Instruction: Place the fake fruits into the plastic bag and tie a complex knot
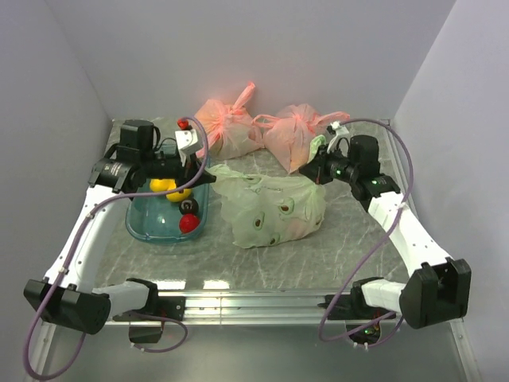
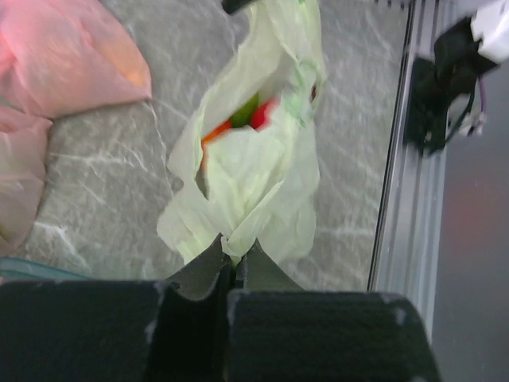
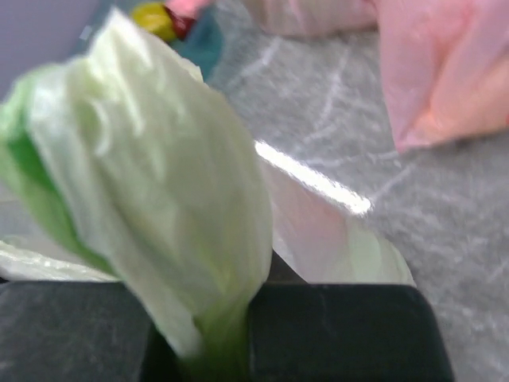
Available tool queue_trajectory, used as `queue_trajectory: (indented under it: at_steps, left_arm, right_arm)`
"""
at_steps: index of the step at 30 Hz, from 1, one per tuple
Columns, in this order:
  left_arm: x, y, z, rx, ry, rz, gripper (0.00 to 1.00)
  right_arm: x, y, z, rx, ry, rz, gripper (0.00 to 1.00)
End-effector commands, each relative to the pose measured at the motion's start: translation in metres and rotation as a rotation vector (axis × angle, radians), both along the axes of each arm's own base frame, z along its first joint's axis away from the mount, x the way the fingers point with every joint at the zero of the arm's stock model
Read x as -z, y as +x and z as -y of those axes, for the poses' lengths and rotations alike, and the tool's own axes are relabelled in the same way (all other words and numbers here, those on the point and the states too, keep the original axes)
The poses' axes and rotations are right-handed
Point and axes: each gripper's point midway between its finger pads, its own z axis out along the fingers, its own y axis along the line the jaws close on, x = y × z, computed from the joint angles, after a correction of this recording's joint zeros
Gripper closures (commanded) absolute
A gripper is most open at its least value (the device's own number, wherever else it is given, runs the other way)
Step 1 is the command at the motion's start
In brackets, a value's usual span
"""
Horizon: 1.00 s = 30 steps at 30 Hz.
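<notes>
Mint-green film pinched flat between the dark fingers [image 2: 199, 277] of the left gripper [image 2: 231, 263], clamped tight on one end of the plastic bag [image 2: 254, 183]. Just past that pinch, bag mouth gaping, with green, red and orange fruits [image 2: 250, 113] showing inside. At the bag's other end, right gripper [image 3: 219, 342] likewise closed hard, on a bunched handle [image 3: 159, 183] standing up from its jaws. Seen from above, bag strung between both grippers, its lumpy middle resting on the grey marbled table [image 1: 350, 231]. Two ends apart, not yet tied. Left of the bag, beneath the left arm, a teal tub [image 1: 147, 224] holding loose fruits [image 1: 188, 224]: yellow, dark, red. Farther back, near the wall, two knotted pink bags [image 1: 227, 127] side by side.
</notes>
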Motion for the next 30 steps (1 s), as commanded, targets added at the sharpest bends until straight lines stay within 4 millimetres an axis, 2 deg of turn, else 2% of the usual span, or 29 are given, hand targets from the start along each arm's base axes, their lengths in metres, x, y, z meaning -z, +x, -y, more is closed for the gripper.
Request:
queue_trajectory:
  at_steps: [1, 4, 6, 7, 12, 14, 15, 20, 22, 23, 25, 26, 28, 29, 30]
  left_arm:
    - [0.023, -0.016, -0.006, 0.091, 0.081, 0.025, 0.99]
    - [0.043, -0.022, -0.011, 0.142, 0.141, 0.037, 0.99]
    - [0.066, -0.033, -0.017, 0.160, 0.188, -0.032, 0.99]
    - [0.075, -0.035, -0.021, 0.189, 0.217, -0.012, 0.99]
    - [0.143, -0.048, -0.044, 0.180, 0.367, -0.087, 1.00]
    - [0.158, -0.049, -0.047, 0.175, 0.394, -0.091, 0.99]
    - [0.171, -0.048, -0.051, 0.167, 0.420, -0.102, 0.99]
    - [0.201, -0.052, -0.055, 0.191, 0.486, -0.157, 1.00]
    - [0.200, -0.050, -0.053, 0.196, 0.489, -0.150, 0.99]
    - [0.191, -0.043, -0.050, 0.190, 0.479, -0.123, 0.99]
    - [0.177, -0.037, -0.045, 0.181, 0.455, -0.099, 1.00]
    - [0.160, -0.029, -0.041, 0.178, 0.439, -0.063, 0.99]
    - [0.142, -0.025, -0.034, 0.180, 0.412, -0.042, 1.00]
    - [0.135, -0.023, -0.031, 0.180, 0.404, -0.037, 0.99]
    - [0.121, -0.017, -0.027, 0.172, 0.386, -0.012, 1.00]
  right_arm:
    - [0.031, 0.008, 0.013, 0.102, -0.049, -0.075, 1.00]
    - [0.057, 0.022, 0.026, 0.202, -0.120, -0.099, 1.00]
    - [0.077, 0.031, 0.034, 0.250, -0.173, -0.119, 1.00]
    - [0.083, 0.033, 0.036, 0.258, -0.185, -0.127, 1.00]
    - [0.130, 0.034, 0.036, 0.265, -0.232, -0.236, 1.00]
    - [0.147, 0.033, 0.035, 0.264, -0.251, -0.277, 1.00]
    - [0.152, 0.034, 0.034, 0.265, -0.256, -0.288, 1.00]
    - [0.173, 0.035, 0.033, 0.264, -0.275, -0.336, 1.00]
    - [0.170, 0.036, 0.030, 0.249, -0.266, -0.334, 1.00]
    - [0.166, 0.037, 0.029, 0.238, -0.266, -0.325, 1.00]
    - [0.145, 0.041, 0.027, 0.228, -0.244, -0.272, 1.00]
    - [0.139, 0.040, 0.026, 0.211, -0.241, -0.260, 1.00]
    - [0.114, 0.040, 0.019, 0.153, -0.212, -0.210, 1.00]
    - [0.110, 0.033, 0.015, 0.106, -0.218, -0.214, 0.96]
    - [0.094, 0.033, 0.008, 0.066, -0.193, -0.192, 0.87]
